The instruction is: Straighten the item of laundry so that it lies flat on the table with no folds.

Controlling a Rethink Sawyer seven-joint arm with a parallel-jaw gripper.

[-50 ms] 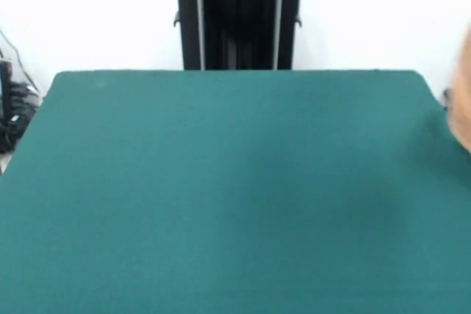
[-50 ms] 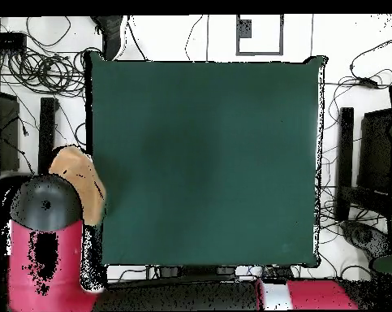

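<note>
White wall is backing the whole setup.

Front view, left to right: cables (image 1: 11,112) are lying on the floor at the left edge. The table (image 1: 221,196) is filling the middle, its green felt showing bare. The black pedestal (image 1: 237,20) is standing behind the far edge. At the right border a blurred orange-tan patch is showing, taken to be the towel (image 1: 464,93); it is hanging at or just past the table's right edge.

Overhead view, left to right: coiled cables (image 2: 36,69) are lying at upper left. The red arm (image 2: 45,252) with its black joint cap (image 2: 45,203) is reaching out beside the table's left edge. The towel (image 2: 79,175) is showing as a bunched lump just beside the cap, overlapping that edge. It is hanging, not resting.

Gripper: it is being hidden by the arm and the cloth in the overhead view and is out of frame in the front view. I cannot tell how wide it is, but it is gripping the towel.

Judgement: step in hand is getting the towel onto the felt; no flattening is done yet. The next move is calling for carrying the bundle well inboard. It then needs laying down so that one edge lands first and the rest drapes out without doubling under.
</note>
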